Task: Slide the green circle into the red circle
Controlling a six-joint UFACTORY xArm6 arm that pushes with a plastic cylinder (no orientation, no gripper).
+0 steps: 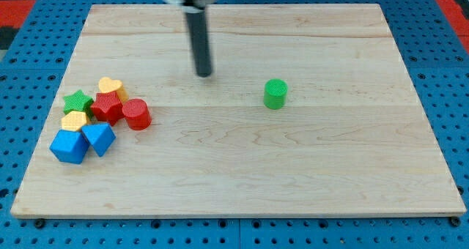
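Note:
The green circle stands alone on the wooden board, right of centre. The red circle sits at the right edge of a cluster of blocks at the view's left. My tip is on the board near the top centre, up and to the left of the green circle and apart from it, and well to the right of the red circle. It touches no block.
The cluster at the left holds a green star, a yellow heart, a red block, a yellow block, a blue cube and a blue block. The board lies on a blue pegboard.

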